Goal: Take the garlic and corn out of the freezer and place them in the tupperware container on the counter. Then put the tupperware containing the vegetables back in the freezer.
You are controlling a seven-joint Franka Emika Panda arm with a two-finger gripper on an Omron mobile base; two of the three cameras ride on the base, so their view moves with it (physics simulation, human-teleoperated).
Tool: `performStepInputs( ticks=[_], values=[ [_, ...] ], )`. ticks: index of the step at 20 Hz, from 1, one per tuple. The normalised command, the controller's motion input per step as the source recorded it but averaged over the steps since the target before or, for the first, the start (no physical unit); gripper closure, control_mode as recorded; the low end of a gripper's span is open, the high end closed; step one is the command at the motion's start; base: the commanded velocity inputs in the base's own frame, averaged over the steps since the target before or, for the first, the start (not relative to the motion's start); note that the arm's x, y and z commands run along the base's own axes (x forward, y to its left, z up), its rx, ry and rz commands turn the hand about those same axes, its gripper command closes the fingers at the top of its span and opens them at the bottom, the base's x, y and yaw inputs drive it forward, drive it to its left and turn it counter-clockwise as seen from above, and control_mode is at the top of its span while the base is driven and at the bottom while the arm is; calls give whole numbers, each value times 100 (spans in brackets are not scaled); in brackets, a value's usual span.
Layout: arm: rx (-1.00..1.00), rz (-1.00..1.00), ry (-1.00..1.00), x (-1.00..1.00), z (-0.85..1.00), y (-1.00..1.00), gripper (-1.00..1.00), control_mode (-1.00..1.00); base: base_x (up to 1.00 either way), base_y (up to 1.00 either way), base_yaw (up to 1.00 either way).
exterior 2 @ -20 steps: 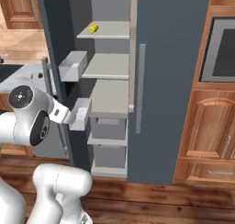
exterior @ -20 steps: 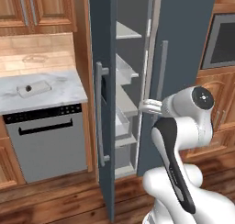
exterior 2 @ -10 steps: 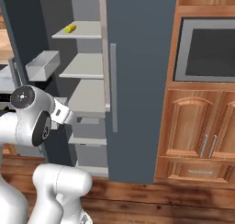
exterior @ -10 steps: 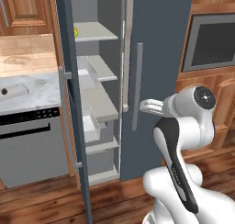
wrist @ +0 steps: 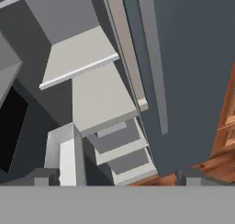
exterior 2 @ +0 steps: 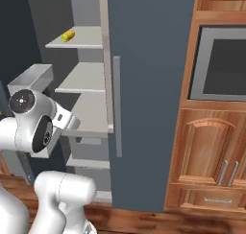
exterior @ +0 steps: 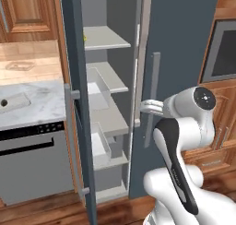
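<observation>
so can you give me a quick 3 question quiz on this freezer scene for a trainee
1. True or false: the freezer door stands open.
2. The corn lies on: A) the top shelf B) a pulled-out drawer C) the floor.
3. Fill in: the claw points toward the freezer's ____.

Key: 1 true. 2 A. 3 shelves (the lower shelves and drawers, as the hand view shows them).
</observation>
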Motion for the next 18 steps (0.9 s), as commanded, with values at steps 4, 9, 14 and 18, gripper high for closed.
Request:
performStepInputs(
  ticks=[4, 9, 14, 18],
  values=[
    [0, 0, 0, 0, 0, 0, -100, 100, 87, -11, 6],
    [0, 0, 0, 0, 0, 0, -100, 100, 69, -20, 8],
    [0, 0, 0, 0, 0, 0, -100, 100, 44, 0, 3],
    [0, 0, 0, 0, 0, 0, -100, 100, 17, 12, 0]
  ],
)
